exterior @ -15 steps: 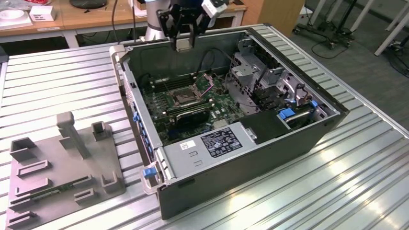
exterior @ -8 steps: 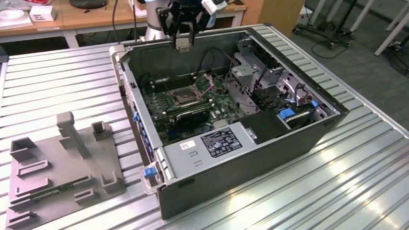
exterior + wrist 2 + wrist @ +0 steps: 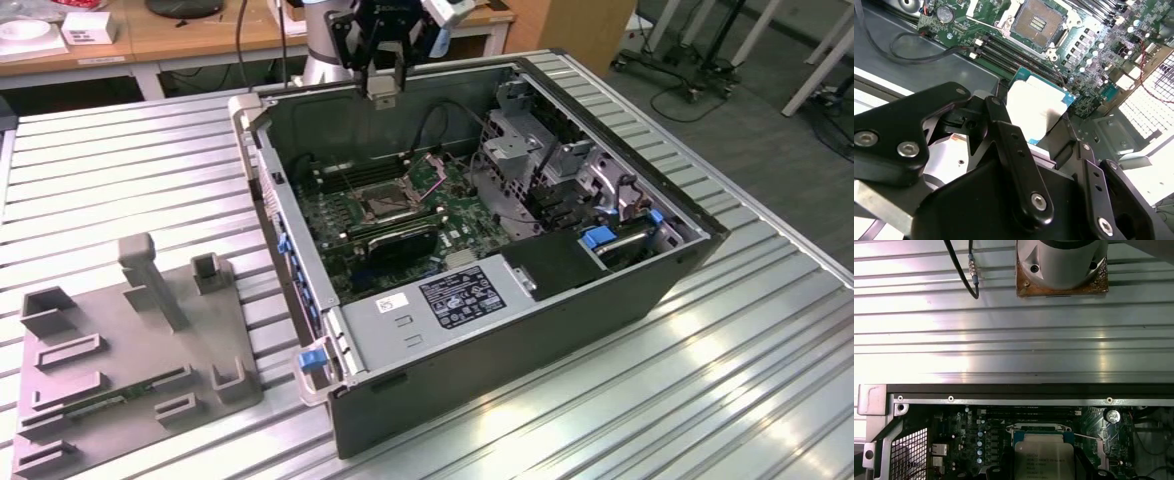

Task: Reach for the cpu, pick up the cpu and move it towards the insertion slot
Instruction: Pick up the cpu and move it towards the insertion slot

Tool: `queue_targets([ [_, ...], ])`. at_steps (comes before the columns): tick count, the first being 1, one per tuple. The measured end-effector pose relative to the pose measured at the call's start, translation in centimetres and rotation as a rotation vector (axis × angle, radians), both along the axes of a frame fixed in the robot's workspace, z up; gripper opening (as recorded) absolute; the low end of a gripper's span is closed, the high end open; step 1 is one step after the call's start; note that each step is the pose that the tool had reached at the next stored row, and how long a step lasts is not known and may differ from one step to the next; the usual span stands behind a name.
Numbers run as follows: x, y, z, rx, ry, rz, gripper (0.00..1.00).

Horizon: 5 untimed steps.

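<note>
The cpu [image 3: 383,89] is a small silvery square chip pinched in my gripper [image 3: 383,92], which is shut on it just inside the far rim of the open computer case [image 3: 534,340]. Black fingers [image 3: 1004,131] clamp the chip's two sides, and its pale top [image 3: 1035,111] with a green-blue edge faces the camera. The first wrist view has the cpu [image 3: 1043,456] hanging over the green board. The insertion slot [image 3: 386,206] is a silver-framed socket with a dark centre on the motherboard, lower in the case than the chip. The slot [image 3: 1039,21] lies open beyond the chip.
Long black memory slots [image 3: 1019,56] run beside the socket. Drive cages and blue clips [image 3: 607,240] fill the case at the exterior view's right. A grey holder block [image 3: 127,350] sits on the ribbed metal table [image 3: 747,400] at that view's left. The arm's base [image 3: 1061,262] stands behind the case.
</note>
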<state>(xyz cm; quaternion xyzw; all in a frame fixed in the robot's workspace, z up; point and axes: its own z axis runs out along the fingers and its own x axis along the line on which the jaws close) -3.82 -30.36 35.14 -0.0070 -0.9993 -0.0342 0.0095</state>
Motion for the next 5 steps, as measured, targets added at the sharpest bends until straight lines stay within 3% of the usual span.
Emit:
queue_targets([
  [5, 0.0, 0.0, 0.01, -0.0069, 0.0002, 0.0, 0.55],
])
